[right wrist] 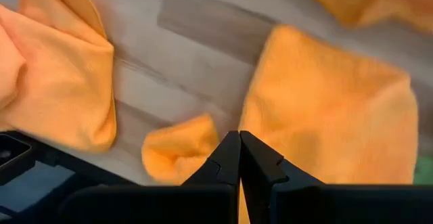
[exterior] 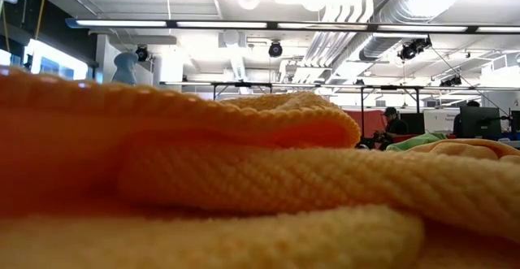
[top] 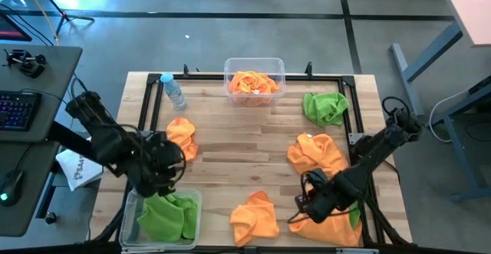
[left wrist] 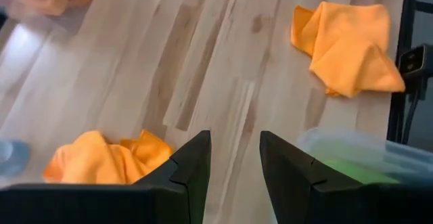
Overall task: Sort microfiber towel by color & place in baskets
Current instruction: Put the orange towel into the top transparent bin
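right tool [right wrist: 239, 158] pinched closed over orange towel [right wrist: 331, 109]

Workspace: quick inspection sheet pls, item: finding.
Surface: wooden table, black edge frame.
Job's things: far basket holds orange towels; near basket holds green towels. Loose: four orange towels, two green towels.
Clutter: water bottle.
Grippers: left pincer open, empty, by near basket; right pincer shut over an orange towel.
Cables: on right arm.
Surroundings: keyboard, people behind.
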